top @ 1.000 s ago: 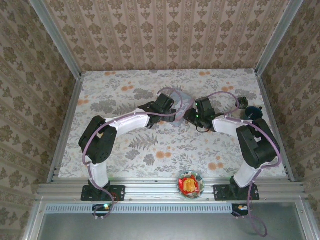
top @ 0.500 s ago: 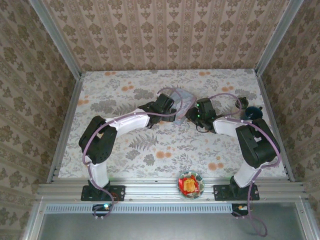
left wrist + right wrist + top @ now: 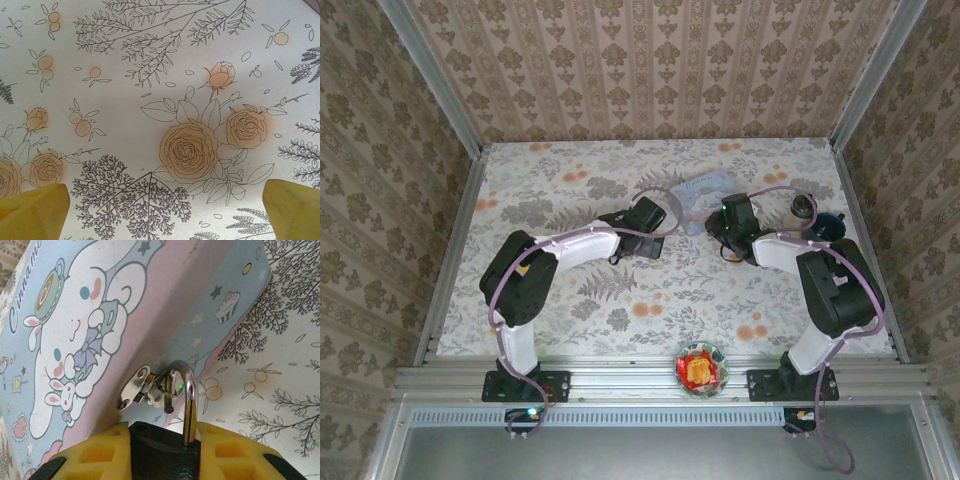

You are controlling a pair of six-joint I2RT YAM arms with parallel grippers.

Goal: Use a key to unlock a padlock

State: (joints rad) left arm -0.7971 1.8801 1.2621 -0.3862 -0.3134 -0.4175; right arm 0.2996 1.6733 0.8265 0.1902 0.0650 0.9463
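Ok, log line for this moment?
right gripper: shut on padlock | shackle: in hasp of light blue tin | left gripper: open, above tablecloth

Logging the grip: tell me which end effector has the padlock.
The right end effector: its yellow fingers clamp the padlock by its dark body, beside the tin. The left end effector stands wide open over bare tablecloth.
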